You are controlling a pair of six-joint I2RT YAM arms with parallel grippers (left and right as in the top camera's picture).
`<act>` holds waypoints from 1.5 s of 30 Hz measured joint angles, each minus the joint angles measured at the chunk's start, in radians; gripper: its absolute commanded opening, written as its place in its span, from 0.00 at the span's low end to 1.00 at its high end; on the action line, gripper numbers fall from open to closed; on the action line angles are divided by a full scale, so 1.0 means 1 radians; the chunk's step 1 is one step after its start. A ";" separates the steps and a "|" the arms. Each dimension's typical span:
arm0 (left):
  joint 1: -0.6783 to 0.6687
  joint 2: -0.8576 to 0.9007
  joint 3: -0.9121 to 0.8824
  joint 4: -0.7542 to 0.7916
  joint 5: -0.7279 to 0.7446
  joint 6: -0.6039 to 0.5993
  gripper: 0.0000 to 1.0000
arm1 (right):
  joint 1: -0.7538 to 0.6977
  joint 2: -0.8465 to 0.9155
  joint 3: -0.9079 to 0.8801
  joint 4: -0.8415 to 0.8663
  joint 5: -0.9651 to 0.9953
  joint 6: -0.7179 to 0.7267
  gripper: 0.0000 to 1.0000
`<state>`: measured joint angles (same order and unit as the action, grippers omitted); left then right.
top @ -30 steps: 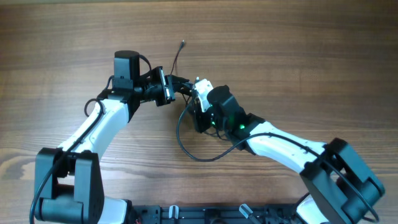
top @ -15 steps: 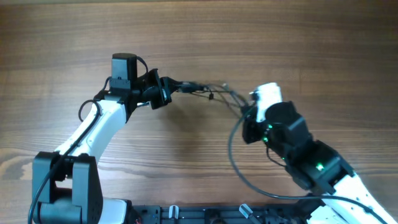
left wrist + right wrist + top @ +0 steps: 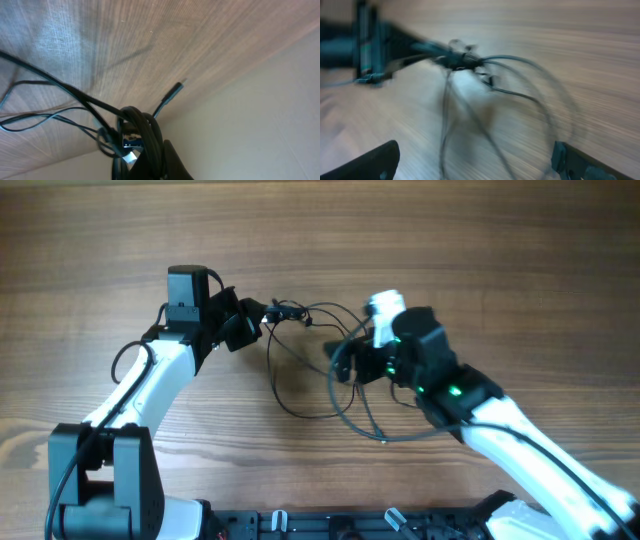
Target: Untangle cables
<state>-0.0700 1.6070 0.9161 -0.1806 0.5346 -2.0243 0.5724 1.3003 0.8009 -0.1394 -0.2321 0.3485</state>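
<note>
Black cables [image 3: 288,311] knotted near 11 o'clock of wooden bench [image 3: 500,240] centre, loose loops trailing toward 5 o'clock. Left gripper [image 3: 262,315] clenched on cable bunch; wrist view shows strands wadded at jaws, one plug [image 3: 171,94] poking toward 1 o'clock. Right gripper [image 3: 345,368], at 4 o'clock of knot, spread wide, grasping nothing; own view blurred. Risk: loops lie close around right gripper, so pull-away may snag strand, cinch knot tighter or yank bunch from left grip.

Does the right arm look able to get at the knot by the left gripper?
Probably yes: the right gripper, jaws open, faces the knot with only slack cables between them. The left gripper holds it out toward that side.
</note>
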 measured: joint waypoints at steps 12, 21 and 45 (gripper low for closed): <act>-0.009 0.006 -0.008 0.477 0.247 0.001 0.04 | -0.001 0.271 -0.003 0.336 -0.307 0.003 1.00; -0.019 0.007 0.001 0.628 0.495 0.802 0.12 | -0.238 0.069 -0.003 0.145 -0.298 0.111 1.00; -0.094 0.008 0.002 0.316 0.941 1.750 0.04 | -0.237 -0.010 -0.003 -0.028 -0.438 -0.034 0.49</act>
<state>-0.1642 1.6150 0.9180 0.1356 1.4761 -0.2745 0.3355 1.2907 0.7982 -0.1677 -0.6697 0.3145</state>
